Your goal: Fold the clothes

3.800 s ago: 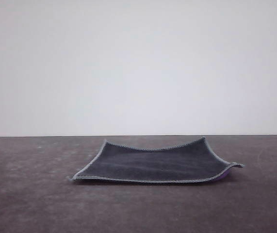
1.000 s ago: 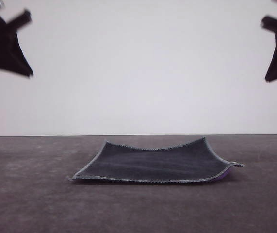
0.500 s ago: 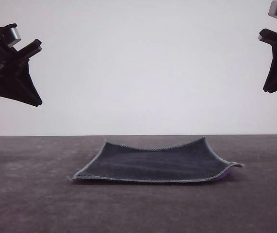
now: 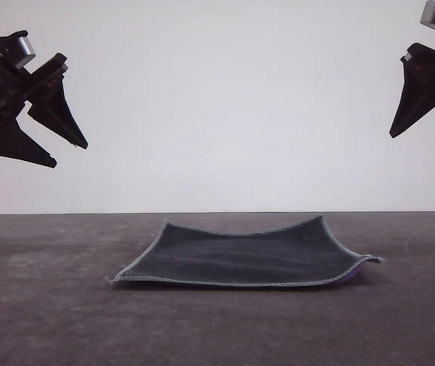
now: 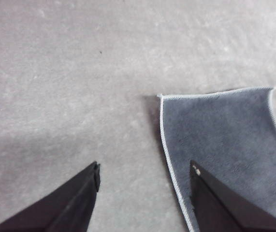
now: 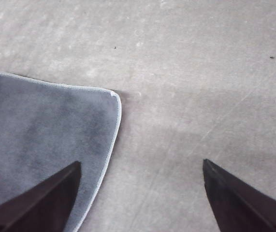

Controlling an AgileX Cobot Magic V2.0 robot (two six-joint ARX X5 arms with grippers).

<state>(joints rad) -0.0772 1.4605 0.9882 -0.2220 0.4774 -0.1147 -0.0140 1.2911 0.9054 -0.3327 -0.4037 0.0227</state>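
The clothes (image 4: 247, 255), a small square cloth, lie flat on the table with the dark charcoal face up and a light grey hem; a sliver of purple shows under the near right corner (image 4: 348, 276). My left gripper (image 4: 71, 154) hangs open high above the table, left of the cloth, and my right gripper (image 4: 415, 145) hangs open high on the right. In the left wrist view the cloth (image 5: 225, 140) has a corner just ahead of the open left gripper (image 5: 145, 174). The right wrist view has another corner of the cloth (image 6: 46, 125) ahead of the open right gripper (image 6: 140, 166).
The dark grey table (image 4: 42, 305) runs across the whole view, with bare surface around the cloth on all sides. A plain white wall (image 4: 225, 107) stands behind the table's far edge.
Both arms came into view from the sides since the earliest frame. In the last half second both grippers went from shut to open, and the left one shifted slightly right.
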